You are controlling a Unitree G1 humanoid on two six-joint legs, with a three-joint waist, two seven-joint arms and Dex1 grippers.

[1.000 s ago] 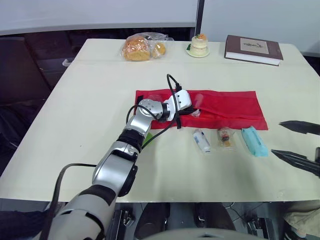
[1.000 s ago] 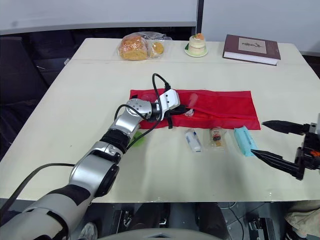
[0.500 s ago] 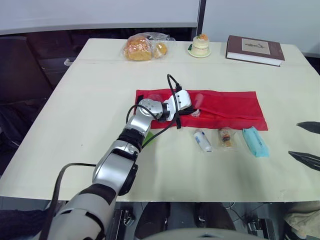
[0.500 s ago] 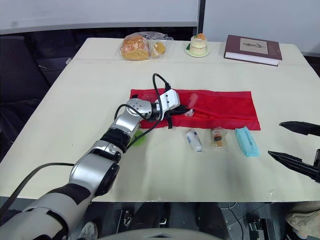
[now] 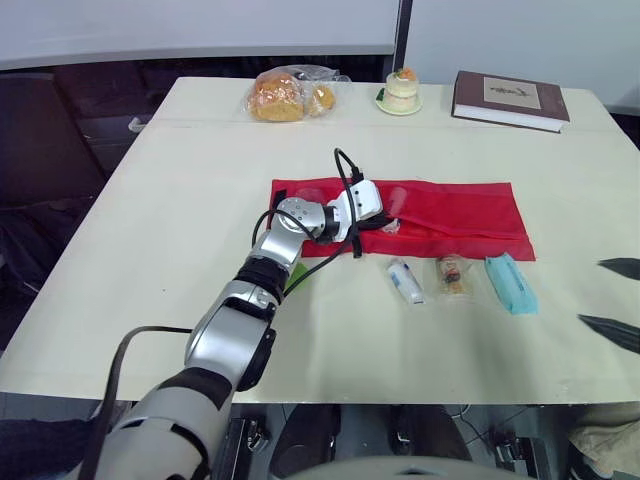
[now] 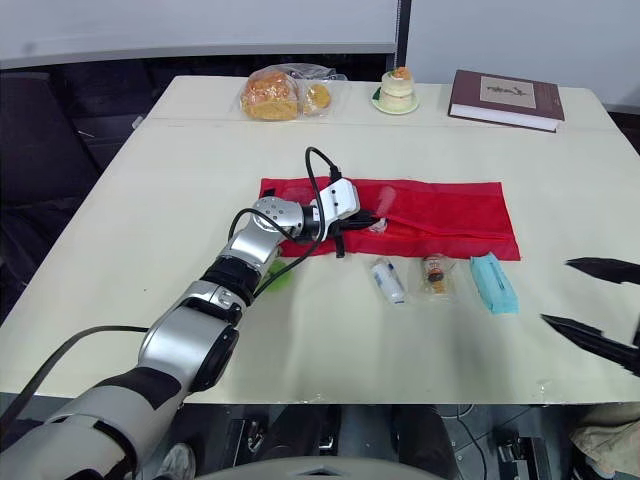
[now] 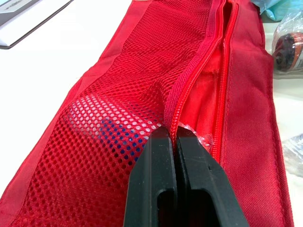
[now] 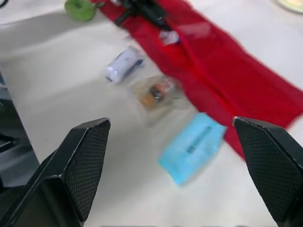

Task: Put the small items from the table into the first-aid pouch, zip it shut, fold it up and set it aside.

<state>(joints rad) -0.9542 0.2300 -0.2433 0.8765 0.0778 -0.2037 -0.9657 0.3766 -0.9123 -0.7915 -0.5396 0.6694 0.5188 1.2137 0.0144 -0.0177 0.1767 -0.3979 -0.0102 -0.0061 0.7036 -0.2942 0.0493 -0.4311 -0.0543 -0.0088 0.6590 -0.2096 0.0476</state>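
The red first-aid pouch lies flat and unfolded mid-table, its zipper partly undone. My left gripper is shut on the zipper edge of the mesh pocket, with a clear wrapper beside its fingertips. In front of the pouch lie a white tube, a clear packet with a brown item and a teal pack. A green item peeks from under my left arm. My right gripper hangs open at the table's right edge, apart from the items.
Along the far edge sit a bag of bread, a small cake on a plate and a dark book. The table's front edge runs well below the loose items.
My right gripper has drawn back to the right, away from the teal pack, still open. The left gripper and the pouch have not moved.
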